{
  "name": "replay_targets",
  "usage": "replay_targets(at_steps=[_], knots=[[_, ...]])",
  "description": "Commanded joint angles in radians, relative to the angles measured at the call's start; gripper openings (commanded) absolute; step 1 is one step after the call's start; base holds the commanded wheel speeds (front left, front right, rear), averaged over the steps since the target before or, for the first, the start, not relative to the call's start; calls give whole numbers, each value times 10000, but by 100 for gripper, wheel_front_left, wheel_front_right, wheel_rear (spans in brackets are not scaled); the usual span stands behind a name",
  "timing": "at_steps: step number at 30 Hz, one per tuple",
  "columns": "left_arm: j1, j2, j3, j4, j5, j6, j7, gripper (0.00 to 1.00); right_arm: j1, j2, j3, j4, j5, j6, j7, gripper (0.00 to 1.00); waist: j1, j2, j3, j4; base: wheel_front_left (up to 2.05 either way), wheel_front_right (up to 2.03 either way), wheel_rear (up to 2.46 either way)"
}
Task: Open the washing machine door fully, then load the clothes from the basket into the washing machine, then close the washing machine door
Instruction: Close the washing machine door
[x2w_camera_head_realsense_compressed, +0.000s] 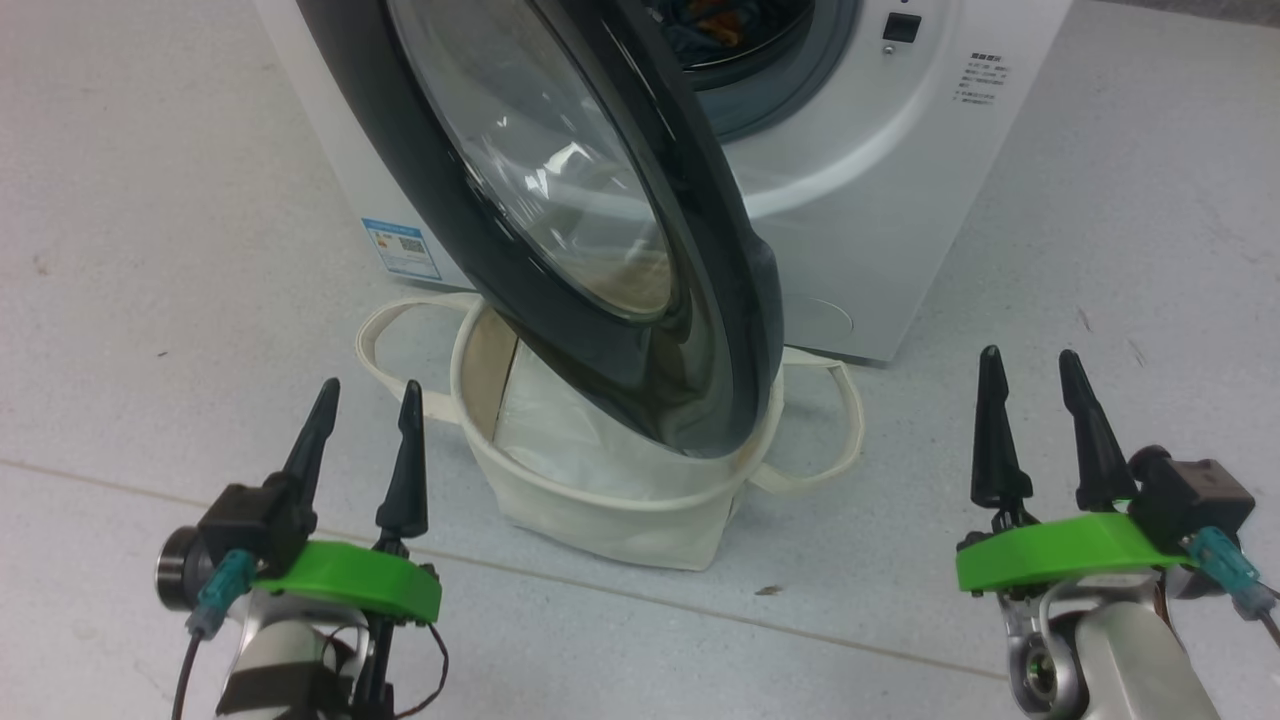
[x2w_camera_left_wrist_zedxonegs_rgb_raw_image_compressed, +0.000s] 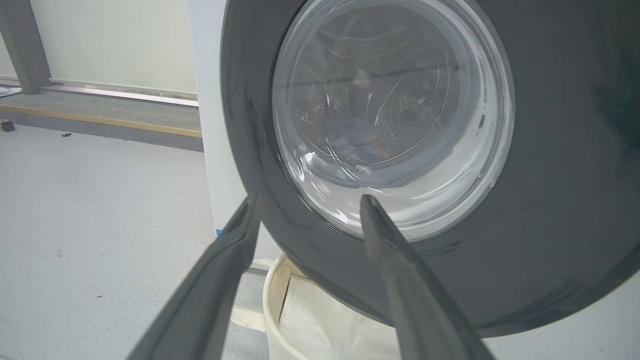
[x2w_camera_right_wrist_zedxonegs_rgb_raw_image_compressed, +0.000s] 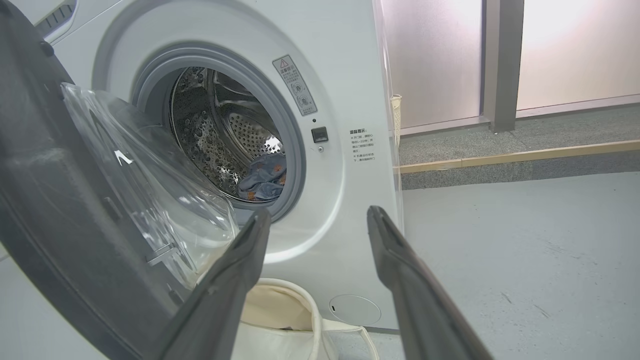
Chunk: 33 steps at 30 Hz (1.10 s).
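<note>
Grey floor (x2w_camera_head_realsense_compressed: 150, 300); washing machine door (x2w_camera_head_realsense_compressed: 650, 380) juts toward robot over basket (x2w_camera_head_realsense_compressed: 600, 530); left claw (x2w_camera_head_realsense_compressed: 370, 384), right claw (x2w_camera_head_realsense_compressed: 1029, 352) released.

Glossy black washing machine door (x2w_camera_head_realsense_compressed: 600, 300) with clear glass; cream canvas basket (x2w_camera_head_realsense_compressed: 600, 510).

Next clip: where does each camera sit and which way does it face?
Head view: on the head, looking forward and down at the washing machine door over the basket; left gripper and right gripper, both open, at the lower corners.
Left wrist view: on the left wrist, facing the door's outer glass; its fingers show.
Right wrist view: on the right wrist, facing the drum with clothes; its fingers show.
Shared: all three show door and basket.
</note>
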Motion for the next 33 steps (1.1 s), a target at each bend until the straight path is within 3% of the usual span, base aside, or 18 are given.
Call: replay_targets(at_steps=[1, 8, 12, 18, 22, 23, 24, 27, 33], knots=[[-207, 71, 397, -237, 105, -70, -47, 100, 4, -8, 275, -352, -245, 75, -122, 100, -1, 0, -7, -1, 0, 0, 0], [-239, 29, 493, -203, 169, -208, -47, 100, -29, -8, 260, -569, -147, 75, -122, 100, -1, 0, -15, -2, 0, 0, 0], [-263, 21, 464, -165, 129, -242, -47, 100, -175, -8, 487, -1535, 601, 75, -122, 100, -1, 0, -6, 44, 0, 0, 0], [-271, 19, 282, -147, -54, -193, -47, 100, -269, -32, 2485, -3631, 602, 75, -122, 100, -1, 0, -53, 194, 0, 0, 0], [-246, 18, 178, -140, -120, -156, -47, 100, -292, -473, 4136, -3829, 537, 75, -122, 100, -1, 0, -128, 301, 0, 0, 0], [-231, 18, 162, -131, -135, -152, -47, 100, -321, -620, 4506, -3655, 479, 75, -122, 37, -1, 0, -158, 326, 0, 0, 0], [-215, 18, 149, -125, -146, -148, -47, 100, -322, -726, 4809, -3366, 484, 75, -122, 0, -1, 0, -186, 349, 0, 0, 0], [-175, 17, 100, -98, -158, -140, -47, 100, -456, -881, 5175, -2278, 283, 75, -122, 0, -1, 0, -247, 407, 0, 0, 0], [-174, 17, -7, -43, -182, -136, -47, 100, -837, -685, 4880, -774, -57, 75, -122, 0, -1, 0, -230, 523, 0, 0, 0]])
